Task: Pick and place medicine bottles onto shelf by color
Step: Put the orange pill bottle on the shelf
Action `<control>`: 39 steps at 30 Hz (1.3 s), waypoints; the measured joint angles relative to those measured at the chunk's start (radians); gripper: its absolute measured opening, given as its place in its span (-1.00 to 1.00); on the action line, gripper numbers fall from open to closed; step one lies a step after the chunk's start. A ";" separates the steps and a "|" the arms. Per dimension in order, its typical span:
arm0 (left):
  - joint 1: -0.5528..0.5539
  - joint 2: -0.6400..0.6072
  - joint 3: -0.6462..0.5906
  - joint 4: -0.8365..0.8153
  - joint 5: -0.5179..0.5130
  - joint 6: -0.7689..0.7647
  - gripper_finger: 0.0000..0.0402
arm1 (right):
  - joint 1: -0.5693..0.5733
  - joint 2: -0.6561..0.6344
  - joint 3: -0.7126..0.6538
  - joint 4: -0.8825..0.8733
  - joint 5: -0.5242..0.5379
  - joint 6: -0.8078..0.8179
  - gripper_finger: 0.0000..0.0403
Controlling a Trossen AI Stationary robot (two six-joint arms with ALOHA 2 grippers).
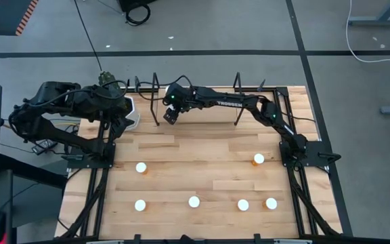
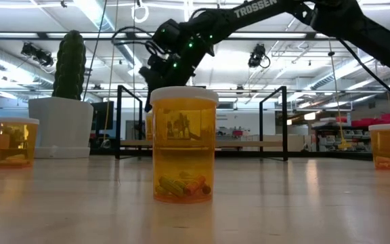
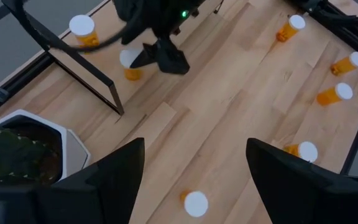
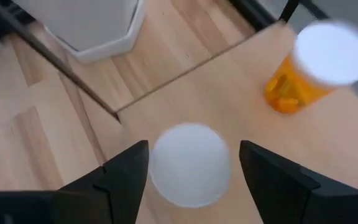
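Two medicine bottles stand on the left end of the shelf [image 1: 202, 116]. One, showing its white cap [image 4: 190, 163], sits right under my right gripper [image 4: 194, 162], whose fingers stand open on either side of the cap with small gaps. The other bottle [image 4: 319, 65] stands close by on the board. In the high view the right gripper [image 1: 170, 116] hangs over that shelf end. Several more amber bottles stand on the table, such as one [image 1: 141, 167] at left, one [image 1: 193, 201] in the middle and one [image 1: 258, 158] at right. My left gripper [image 3: 194, 155] waits open and empty near the pot.
A white hexagonal pot [image 1: 131, 112] with a cactus [image 2: 71, 64] stands just left of the shelf. Black wire uprights [image 3: 79, 71] frame the shelf ends. One bottle [image 2: 183, 146] stands close to the low camera, with the shelf [image 2: 249, 144] behind it.
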 joint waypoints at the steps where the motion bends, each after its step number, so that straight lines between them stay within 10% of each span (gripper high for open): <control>1: 0.000 0.000 0.000 0.000 0.000 0.000 0.43 | -0.001 -0.011 0.003 -0.023 0.004 -0.006 0.29; 10: 0.000 0.000 0.000 0.000 -0.020 0.000 0.43 | 0.000 -0.065 0.007 -0.212 0.033 -0.042 0.27; 39: 0.000 0.000 0.000 -0.016 -0.026 -0.025 0.43 | -0.013 -0.054 -0.180 0.120 0.064 0.104 0.15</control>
